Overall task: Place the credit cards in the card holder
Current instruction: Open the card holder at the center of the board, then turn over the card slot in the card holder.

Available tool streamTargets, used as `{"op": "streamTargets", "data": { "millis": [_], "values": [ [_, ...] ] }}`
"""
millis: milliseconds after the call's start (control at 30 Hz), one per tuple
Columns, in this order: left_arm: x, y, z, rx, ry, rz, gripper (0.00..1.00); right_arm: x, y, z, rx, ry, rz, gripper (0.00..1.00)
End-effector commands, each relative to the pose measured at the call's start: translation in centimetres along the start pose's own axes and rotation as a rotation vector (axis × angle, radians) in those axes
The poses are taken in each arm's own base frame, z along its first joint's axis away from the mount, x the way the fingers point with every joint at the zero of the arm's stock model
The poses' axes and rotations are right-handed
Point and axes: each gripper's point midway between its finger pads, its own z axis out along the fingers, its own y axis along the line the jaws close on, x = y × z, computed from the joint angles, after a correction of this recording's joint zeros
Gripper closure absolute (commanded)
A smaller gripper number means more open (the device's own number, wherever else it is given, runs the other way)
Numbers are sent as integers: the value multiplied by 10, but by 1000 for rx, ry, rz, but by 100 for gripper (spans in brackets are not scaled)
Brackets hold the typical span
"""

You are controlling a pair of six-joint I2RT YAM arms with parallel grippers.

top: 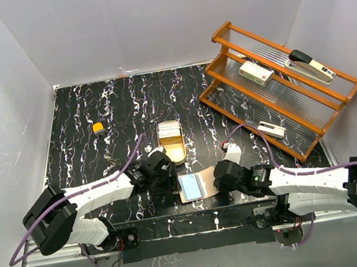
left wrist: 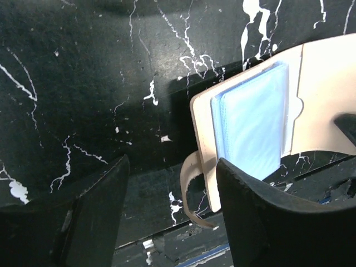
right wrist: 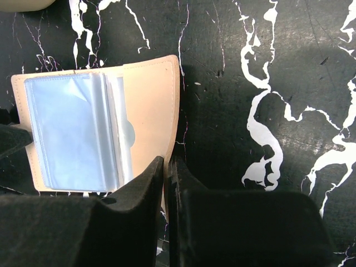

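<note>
**A:** How do the jaws stand?

**B:** The left gripper (left wrist: 172, 165) has its jaws well apart, blunt matte black pads with the card holder's edge and closure tab between them. The right gripper (right wrist: 166, 167) is closed to a slit, and a thin tan strip runs into it. It is pinching the right flap of the card holder (right wrist: 150, 100) at its edge.

**A:** What is the holder like?

**B:** It is smooth pale tan leather with rounded corners, lying open with the inside up. A stack of clear, bluish, glossy plastic sleeves (right wrist: 69, 133) covers its left half. I cannot tell whether a card sits inside them. A narrow curved closure tab (left wrist: 189, 183) sticks out just beside the left pad.

**A:** Which way does it lie?

**B:** Its long axis runs left to right between the two grippers, slightly tilted. It sits near the front edge of the black, white-veined marble-look table (right wrist: 233, 111).

**A:** And the credit cards (top: 170, 133)?

**B:** They are flat pale rectangles stacked in the far end of an oval gold tray (top: 177, 152). The tray points away from the arms, just behind the holder.
</note>
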Motion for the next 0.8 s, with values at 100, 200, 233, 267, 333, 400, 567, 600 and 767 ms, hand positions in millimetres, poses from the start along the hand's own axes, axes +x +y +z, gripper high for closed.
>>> {"op": "streamTargets", "data": {
  "millis": [100, 200, 233, 267, 333, 400, 567, 600, 767],
  "values": [
    [-6, -35, -5, 212, -42, -14, 48, -5, 5, 3, -31, -37, 28, 93],
    [-5, -47, -9, 286, -47, -28, 57, -5, 3, 3, -28, -39, 31, 93],
    [-6, -50, -11, 307, -50, -28, 59, -4, 3, 4, -25, -37, 28, 92],
    [-7, -53, -14, 321, -54, -27, 61, -4, 2, 4, -19, -36, 24, 91],
    [-10, -58, -19, 350, -67, -24, 67, -4, 0, 4, 2, -31, 12, 90],
    [-13, -64, -24, 379, -81, -25, 72, -4, 0, 4, 11, -25, 8, 90],
    [-13, -70, -25, 414, -76, -45, 82, -6, 7, 2, -25, -27, 5, 83],
    [-11, -69, -23, 411, -68, -51, 85, -7, 10, 1, -26, -25, 2, 78],
    [-6, -62, -19, 380, -50, -74, 100, -21, 20, -12, -1, -12, -41, 57]
  ]
}}
